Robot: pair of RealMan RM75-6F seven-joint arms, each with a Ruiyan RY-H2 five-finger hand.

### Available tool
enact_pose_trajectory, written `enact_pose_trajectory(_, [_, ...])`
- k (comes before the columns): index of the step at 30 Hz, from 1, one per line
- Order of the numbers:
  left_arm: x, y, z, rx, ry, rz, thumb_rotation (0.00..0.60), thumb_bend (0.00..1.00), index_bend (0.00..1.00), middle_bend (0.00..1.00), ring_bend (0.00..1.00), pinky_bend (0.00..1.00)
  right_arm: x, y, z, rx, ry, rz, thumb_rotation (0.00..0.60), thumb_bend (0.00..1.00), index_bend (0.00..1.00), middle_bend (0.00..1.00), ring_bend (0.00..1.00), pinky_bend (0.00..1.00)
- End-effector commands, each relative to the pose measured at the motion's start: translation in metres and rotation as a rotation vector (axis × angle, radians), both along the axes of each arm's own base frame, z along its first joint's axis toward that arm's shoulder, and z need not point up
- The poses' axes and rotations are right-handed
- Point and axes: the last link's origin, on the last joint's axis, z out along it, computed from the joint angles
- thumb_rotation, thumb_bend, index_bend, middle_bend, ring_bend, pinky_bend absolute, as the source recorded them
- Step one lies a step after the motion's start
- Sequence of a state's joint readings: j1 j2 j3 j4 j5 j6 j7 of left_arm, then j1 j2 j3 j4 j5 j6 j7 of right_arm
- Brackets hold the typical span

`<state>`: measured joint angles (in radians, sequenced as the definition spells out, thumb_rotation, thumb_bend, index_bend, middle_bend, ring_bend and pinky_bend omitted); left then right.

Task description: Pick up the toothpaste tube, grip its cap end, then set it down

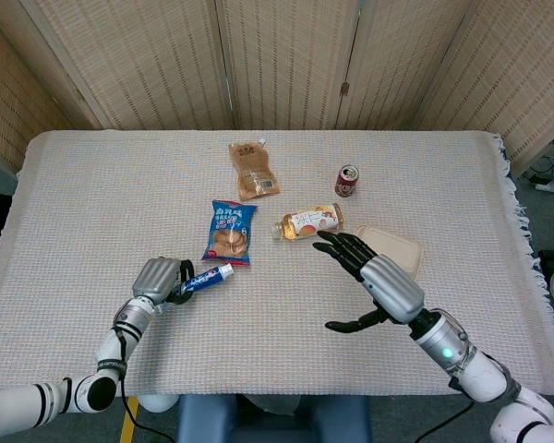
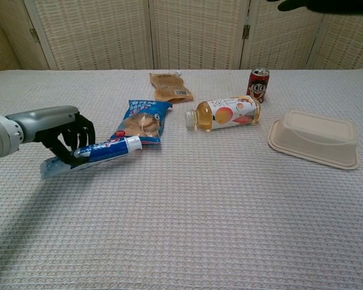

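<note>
Head view looks down on a table covered with a pale woven cloth, with tan woven folding screens standing behind it across the top of the frame.

At the lower left of this view, the left hand has its dark fingers curled around the tail end of a blue and white toothpaste tube. The tube's white cap points toward the centre of the frame, just below a blue snack packet. In the chest view the same left hand sits at the left edge, and the toothpaste tube slants low over the cloth, cap end to the right. Whether the tube touches the cloth cannot be told.

At the lower right of the head view, the right hand hangs above the cloth with fingers spread wide, holding nothing. Only a dark sliver of it shows at the top right corner of the chest view.

Across the middle of the table lie a brown pouch, a red can standing upright, a juice bottle on its side, and a beige lidded food box just beside the right hand's fingertips.
</note>
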<state>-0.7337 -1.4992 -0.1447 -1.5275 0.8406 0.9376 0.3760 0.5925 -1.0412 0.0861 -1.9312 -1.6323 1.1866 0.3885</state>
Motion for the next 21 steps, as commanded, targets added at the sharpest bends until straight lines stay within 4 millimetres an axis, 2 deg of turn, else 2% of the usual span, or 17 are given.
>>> enact_pose_trajectory(1, [0.003,-0.002,0.002,-0.018,0.017,0.056,0.6,0.4,0.25,0.45,0.34,0.35,-0.003,0.0,0.001,-0.003,0.008,-0.007,0.219,0.06,0.0,0.0,0.0,0.0])
enact_pose_trajectory(5, [0.001,-0.002,0.005,-0.041,0.034,0.106,0.6,0.31,0.07,0.31,0.22,0.31,-0.01,0.001,0.004,-0.014,0.028,-0.026,0.217,0.06,0.0,0.0,0.0,0.0])
enact_pose_trajectory(7, [0.002,-0.003,0.009,-0.039,0.018,0.116,0.6,0.3,0.03,0.27,0.19,0.27,-0.014,0.001,0.007,-0.024,0.039,-0.035,0.219,0.06,0.0,0.0,0.0,0.0])
enact_pose_trajectory(10, [0.003,-0.004,0.022,-0.004,-0.026,0.11,0.6,0.3,0.02,0.24,0.17,0.23,-0.024,0.002,0.013,-0.056,0.073,-0.054,0.22,0.06,0.0,0.0,0.0,0.0])
enact_pose_trajectory(14, [0.0,-0.004,0.051,0.109,-0.064,0.073,0.6,0.3,0.07,0.24,0.17,0.21,-0.043,0.006,0.024,-0.132,0.156,-0.092,0.227,0.06,0.0,0.0,0.0,0.0])
enact_pose_trajectory(15, [-0.003,-0.005,0.06,0.15,-0.07,0.06,0.6,0.3,0.08,0.24,0.17,0.2,-0.049,0.008,0.026,-0.154,0.192,-0.11,0.248,0.06,0.0,0.0,0.0,0.0])
enact_pose_trajectory(16, [-0.005,-0.005,0.067,0.182,-0.07,0.052,0.6,0.3,0.09,0.24,0.18,0.2,-0.055,0.01,0.028,-0.168,0.224,-0.123,0.329,0.06,0.0,0.0,0.0,0.0])
enact_pose_trajectory(17, [-0.01,-0.006,0.075,0.22,-0.062,0.04,0.6,0.31,0.11,0.24,0.18,0.19,-0.063,0.012,0.031,-0.195,0.272,-0.142,0.44,0.07,0.0,0.0,0.0,0.0])
enact_pose_trajectory(19, [-0.018,-0.009,0.087,0.265,-0.039,0.024,0.6,0.32,0.13,0.24,0.18,0.17,-0.075,0.016,0.035,-0.237,0.336,-0.178,0.583,0.07,0.0,0.0,0.0,0.0])
enact_pose_trajectory(21, [-0.03,-0.015,0.1,0.311,-0.005,0.015,0.6,0.33,0.14,0.24,0.18,0.16,-0.09,0.021,0.039,-0.273,0.391,-0.228,0.6,0.07,0.0,0.0,0.0,0.0])
